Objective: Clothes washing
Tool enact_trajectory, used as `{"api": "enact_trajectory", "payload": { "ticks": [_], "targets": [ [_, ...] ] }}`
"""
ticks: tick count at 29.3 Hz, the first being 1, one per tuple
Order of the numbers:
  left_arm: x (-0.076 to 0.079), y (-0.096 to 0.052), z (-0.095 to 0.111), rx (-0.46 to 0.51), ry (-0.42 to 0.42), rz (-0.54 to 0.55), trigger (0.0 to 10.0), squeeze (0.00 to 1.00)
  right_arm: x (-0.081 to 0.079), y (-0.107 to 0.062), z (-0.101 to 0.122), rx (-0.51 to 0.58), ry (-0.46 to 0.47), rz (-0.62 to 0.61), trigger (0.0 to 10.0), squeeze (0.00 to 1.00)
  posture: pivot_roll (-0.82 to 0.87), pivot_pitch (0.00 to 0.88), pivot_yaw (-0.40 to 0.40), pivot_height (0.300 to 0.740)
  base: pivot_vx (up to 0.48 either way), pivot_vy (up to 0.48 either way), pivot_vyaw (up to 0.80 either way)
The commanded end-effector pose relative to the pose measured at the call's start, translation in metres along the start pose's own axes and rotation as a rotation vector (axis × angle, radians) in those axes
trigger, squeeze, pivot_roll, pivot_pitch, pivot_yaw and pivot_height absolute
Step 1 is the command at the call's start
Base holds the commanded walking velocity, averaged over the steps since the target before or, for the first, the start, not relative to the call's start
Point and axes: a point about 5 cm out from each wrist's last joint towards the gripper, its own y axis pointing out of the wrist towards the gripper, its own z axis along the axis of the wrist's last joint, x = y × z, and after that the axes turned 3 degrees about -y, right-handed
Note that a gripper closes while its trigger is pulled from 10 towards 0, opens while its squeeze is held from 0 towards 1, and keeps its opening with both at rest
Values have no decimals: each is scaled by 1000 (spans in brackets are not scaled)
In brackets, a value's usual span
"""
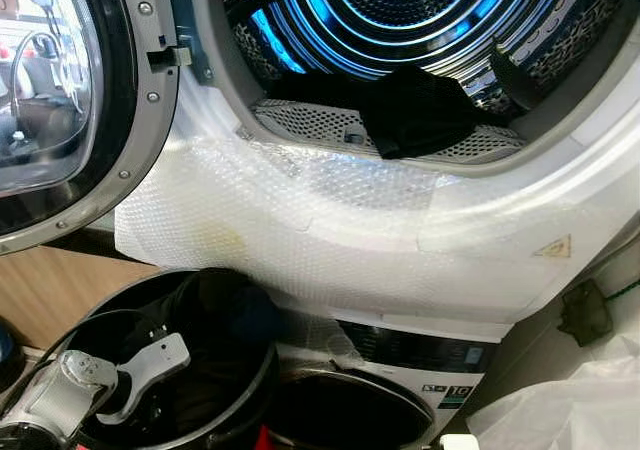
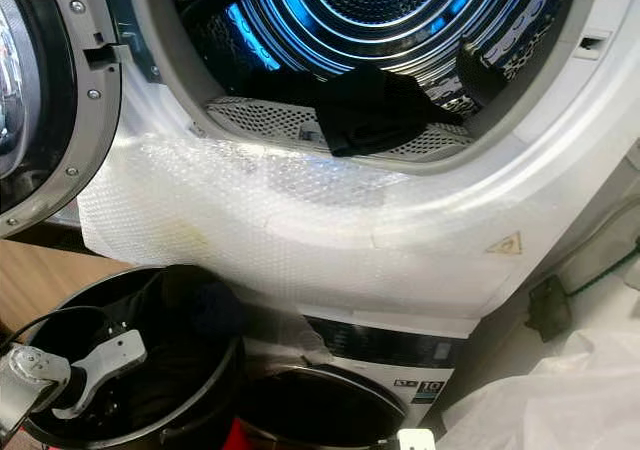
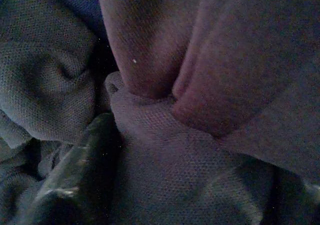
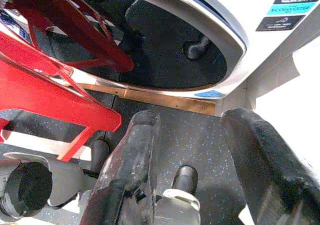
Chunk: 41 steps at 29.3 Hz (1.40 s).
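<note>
The upper machine's drum [image 1: 400, 0] stands open and is lit blue inside. A black garment [image 1: 415, 110] lies over its front lip. Below, at the left, a black basket [image 1: 268, 370] holds dark clothes [image 1: 215, 340], and my left arm [image 1: 100, 375] reaches down into it. In the left wrist view one black finger [image 3: 75, 180] presses into grey-blue and reddish fabric [image 3: 200, 85]; the other finger is hidden. My right gripper [image 4: 192, 120] hangs open and holds nothing, low over the speckled floor in front of the lower machine's door [image 4: 165, 50].
The upper machine's round door [image 1: 60, 100] is swung open to the left. Bubble wrap [image 1: 330, 230] covers the front panel under the drum. A white plastic bag [image 1: 560, 400] lies at the lower right. A red frame [image 4: 50, 85] stands near the right gripper.
</note>
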Motion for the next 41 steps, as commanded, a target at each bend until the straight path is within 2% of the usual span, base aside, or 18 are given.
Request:
{"api": "enact_trajectory", "payload": {
  "ticks": [1, 9, 14, 22, 28, 33, 37, 38, 39, 40, 41],
  "targets": [
    [-3, -1, -7, -29, -24, 22, 0, 0, -1, 0, -1, -2, 9, -3, 10000, 0, 119, 0, -16, 740, 0, 0, 0],
    [-6, -6, -9, -17, -42, 36, 0, 0, -3, 2, 3, 1, 13, 2, 10000, 0, 126, 0, -19, 740, 0, 0, 0],
    [-11, -14, -13, -37, -38, 55, 0, 0, -4, 2, 5, -1, 9, 4, 10000, 0, 143, 6, -20, 740, 0, 0, 0],
    [-7, -16, -16, -25, -45, 57, 0, 0, -7, 4, 8, 0, 10, 10, 10000, 0, 160, 0, -23, 740, 0, 0, 0],
    [-8, -32, -17, 5, -69, 61, 0, 0, -10, 5, 9, -5, 2, 24, 10000, 0, 186, 0, -25, 740, 0, 0, 0],
    [-11, -66, -19, 41, -72, 108, 0, 0, -16, 7, 12, -9, -5, 43, 10000, 0, 209, 0, -21, 740, 0, 0, 0],
    [-18, -122, -3, 130, -52, 277, 0, 0, -20, 8, 14, -13, -9, 59, 10000, 0, 242, 0, -20, 740, 0, 0, 0],
    [-18, -122, -3, 130, -52, 277, 0, 0, -20, 8, 14, -13, -9, 59, 10000, 0, 242, 0, -20, 740, 0, 0, 0],
    [-19, -129, 1, 142, -42, 300, 0, 0, -21, 8, 14, -14, -9, 60, 10000, 0, 249, 0, -20, 740, 0, 0, 0],
    [-19, -136, 6, 154, -34, 324, 0, 0, -21, 8, 14, -14, -10, 62, 10000, 0, 249, 0, -20, 740, 0, 0, 0],
    [-17, -151, 18, 189, -2, 368, 0, 0, -23, 9, 15, -15, -11, 67, 10000, 0, 268, 0, -24, 740, 0, 0, 0]
  ]
}}
